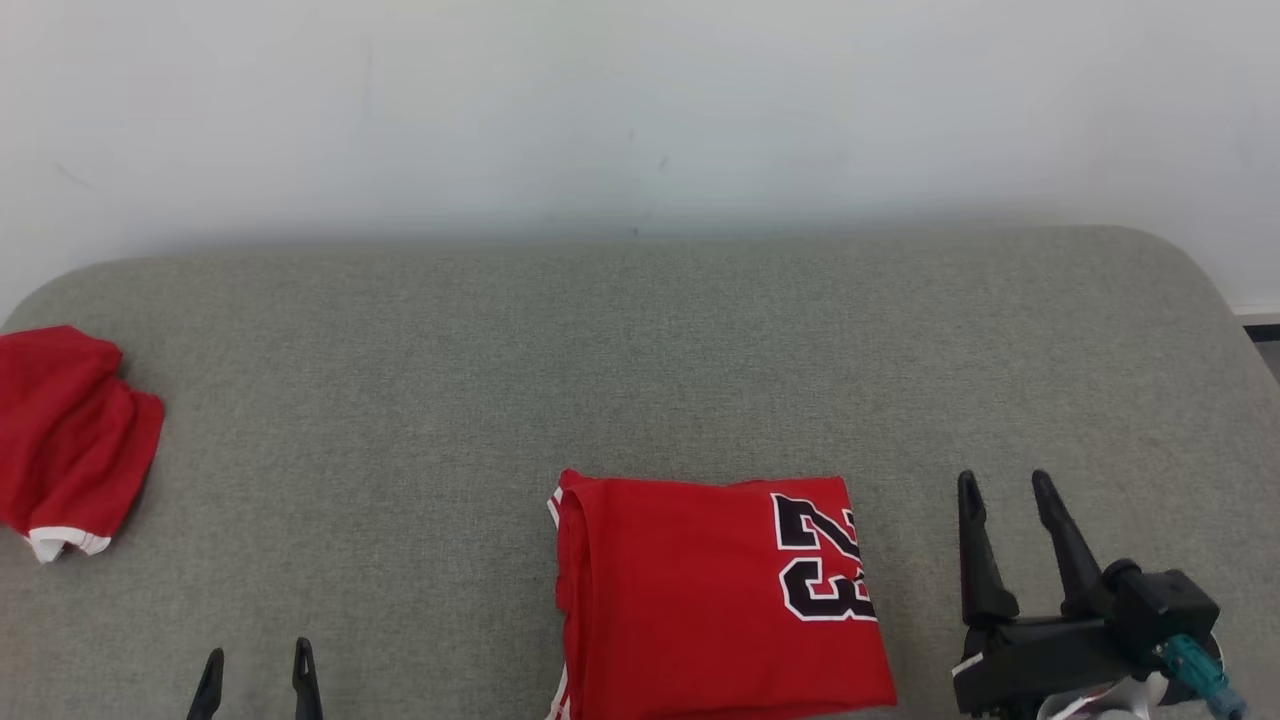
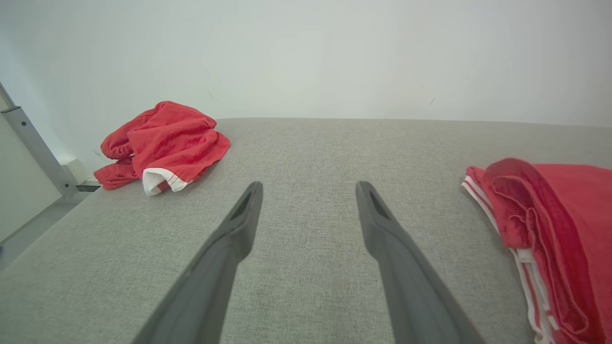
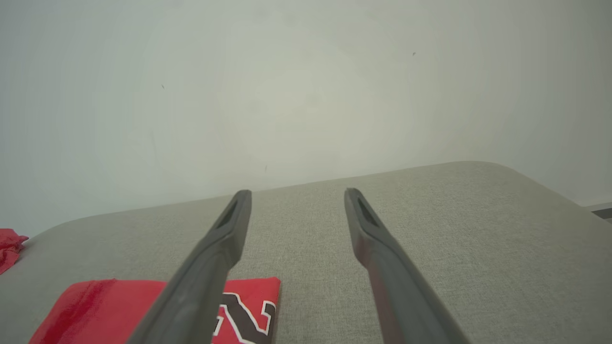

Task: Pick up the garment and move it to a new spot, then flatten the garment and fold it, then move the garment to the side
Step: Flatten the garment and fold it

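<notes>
In the head view, the red jersey [image 1: 700, 590] is seen folded into a neat rectangle, its black number turned sideways at the right end. It lies on the grey cushion [image 1: 640, 350], near the front edge and a little right of the middle. The right gripper [image 1: 1004, 480] is held just beside the jersey's right edge, apart from it, with its fingers spread wide and nothing between them. The left gripper [image 1: 258, 650] is seen at the lower left, well apart from the jersey, equally wide and empty. A crumpled red bundle [image 1: 70, 440] with white trim is left at the far left edge of the cushion.

In the left wrist view, the two fingers are spread over bare cushion. The red bundle is seen beyond them to the left, and the stacked, white-striped fold edge of the jersey to the right.

In the right wrist view, the fingers are likewise parted over bare cushion, and the numbered end of the jersey is partly covered by the left finger.

The flattening and folding are judged to be done, so the step in hand is taken to be the last one: moving the jersey to the side. For that, all layers would have to be pinched together at one edge, so that the fold is not pulled open as the jersey is moved.
</notes>
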Motion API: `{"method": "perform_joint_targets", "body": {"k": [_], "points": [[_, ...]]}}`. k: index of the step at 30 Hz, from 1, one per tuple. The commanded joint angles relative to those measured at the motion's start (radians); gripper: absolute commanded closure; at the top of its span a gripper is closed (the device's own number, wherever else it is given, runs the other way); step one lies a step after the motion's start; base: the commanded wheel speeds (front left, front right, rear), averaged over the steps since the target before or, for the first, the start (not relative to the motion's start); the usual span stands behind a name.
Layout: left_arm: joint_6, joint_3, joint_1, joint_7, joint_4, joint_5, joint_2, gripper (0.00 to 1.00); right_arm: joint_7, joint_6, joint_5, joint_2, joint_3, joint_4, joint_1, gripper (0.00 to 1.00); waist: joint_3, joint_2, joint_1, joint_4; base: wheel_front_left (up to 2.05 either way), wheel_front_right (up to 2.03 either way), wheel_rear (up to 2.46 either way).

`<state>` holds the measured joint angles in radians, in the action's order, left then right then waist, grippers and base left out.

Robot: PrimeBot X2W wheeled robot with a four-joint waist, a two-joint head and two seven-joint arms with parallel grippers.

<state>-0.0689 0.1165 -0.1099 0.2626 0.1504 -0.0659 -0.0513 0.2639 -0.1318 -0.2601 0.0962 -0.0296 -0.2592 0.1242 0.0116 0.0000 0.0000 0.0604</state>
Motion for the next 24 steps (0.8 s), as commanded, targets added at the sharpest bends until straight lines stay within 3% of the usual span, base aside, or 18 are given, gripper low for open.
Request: {"method": "perform_joint_targets", "body": {"k": [1,12,24], "points": [[0.005,0.003,-0.016,0.003,-0.003,-0.001,0.001,0.0,0.0,0.003,0.033,-0.007,0.012,0.016,-0.029,0.0,-0.002,0.0,0.0,-0.02,0.0,0.0,0.0],[0.013,-0.011,-0.036,0.003,-0.014,-0.002,0.001,0.0,0.0,0.003,0.123,-0.043,0.008,0.045,-0.179,0.0,-0.015,0.0,0.0,-0.056,0.0,0.0,0.0],[0.008,-0.027,-0.035,0.003,-0.005,0.017,0.001,0.0,0.0,0.003,0.178,-0.046,0.105,-0.001,-0.161,0.0,-0.016,0.0,0.0,-0.057,0.0,0.0,0.0]]}}
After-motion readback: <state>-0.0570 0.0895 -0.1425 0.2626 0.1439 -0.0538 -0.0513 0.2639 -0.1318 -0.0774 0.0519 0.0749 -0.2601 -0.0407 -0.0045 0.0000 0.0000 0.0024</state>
